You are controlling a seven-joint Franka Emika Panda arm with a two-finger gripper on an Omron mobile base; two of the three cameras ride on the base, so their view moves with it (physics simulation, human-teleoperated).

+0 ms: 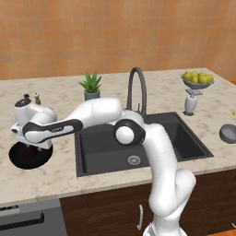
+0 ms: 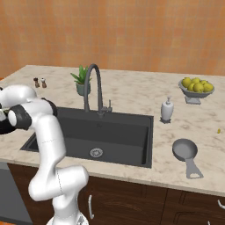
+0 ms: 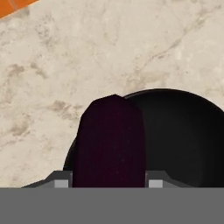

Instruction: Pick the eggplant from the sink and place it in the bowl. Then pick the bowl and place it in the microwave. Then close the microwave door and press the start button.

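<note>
Purple eggplant upright (gripped), over bowl

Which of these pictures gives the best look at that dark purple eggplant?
The hand view: the eggplant looms large between the gripper's fingers, hanging over the black bowl. In the left base view it is just a small purple patch under the hand, above the bowl. In the right base view the arm blocks it.

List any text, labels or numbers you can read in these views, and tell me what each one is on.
Dark lettering on the arm's forearm, left base view: too small and blurred to read.
Pale marking on the grey appliance front at the bottom left below the counter: too blurred to read.
Nothing readable on the eggplant, bowl, soap dispenser or counter.
</note>
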